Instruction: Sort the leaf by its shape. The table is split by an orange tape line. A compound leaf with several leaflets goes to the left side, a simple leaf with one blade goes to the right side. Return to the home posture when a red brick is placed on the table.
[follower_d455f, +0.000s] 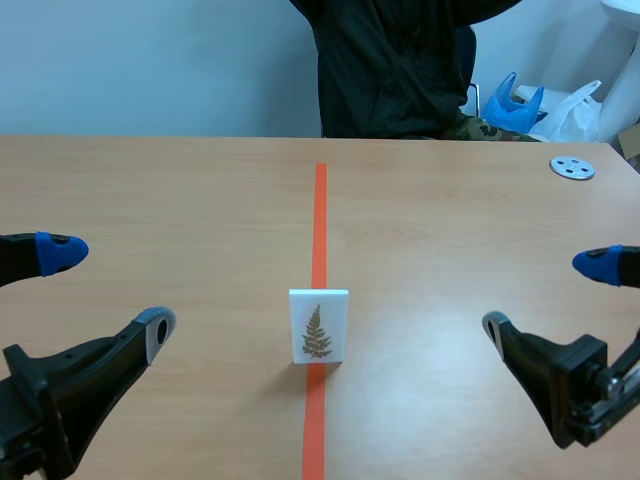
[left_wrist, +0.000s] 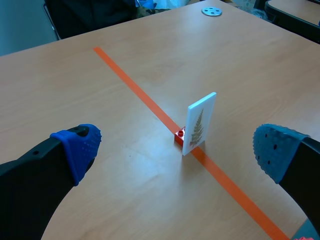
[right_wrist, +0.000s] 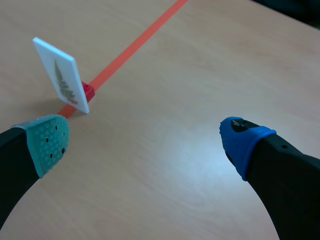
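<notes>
**While both grippers hang open, fern card stands on the line**

Since the white rectangular fern card (follower_d455f: 319, 326) stands upright right on the orange tape line (follower_d455f: 320, 210), in the scene view it sits on neither side yet. Its printed face is turned to the robot, probably so the leaf can be read. The print shows one stalk with many small leaflets, which I judge compound, so it goes left. The left gripper (follower_d455f: 110, 290) is low at the left and the right gripper (follower_d455f: 548, 296) low at the right. Both have fingers spread wide with nothing between them, and both are well apart from the card. A person in dark clothing (follower_d455f: 390, 70) sits across the light wooden table (follower_d455f: 180, 200). A small grey round disc with holes (follower_d455f: 572, 168) lies far off on the right side and is not involved.

Left wrist view: the fern card (left_wrist: 201, 122) is ahead of this gripper, beyond its blue dotted pads (left_wrist: 80, 145). A small red plastic brick (left_wrist: 179, 135) touches the base of the card's back, on the tape. It looks like the prop keeping the card upright. By my reading it is a stand, not the home cue, but I can't settle that.

Right wrist view: the fern card (right_wrist: 62, 75) is ahead, toward the grey-green pad (right_wrist: 47, 140) side, with the red brick (right_wrist: 88, 91) at its base. The fingers are apart and empty. The left arm looks the better pick, since the card is headed to its side.
</notes>
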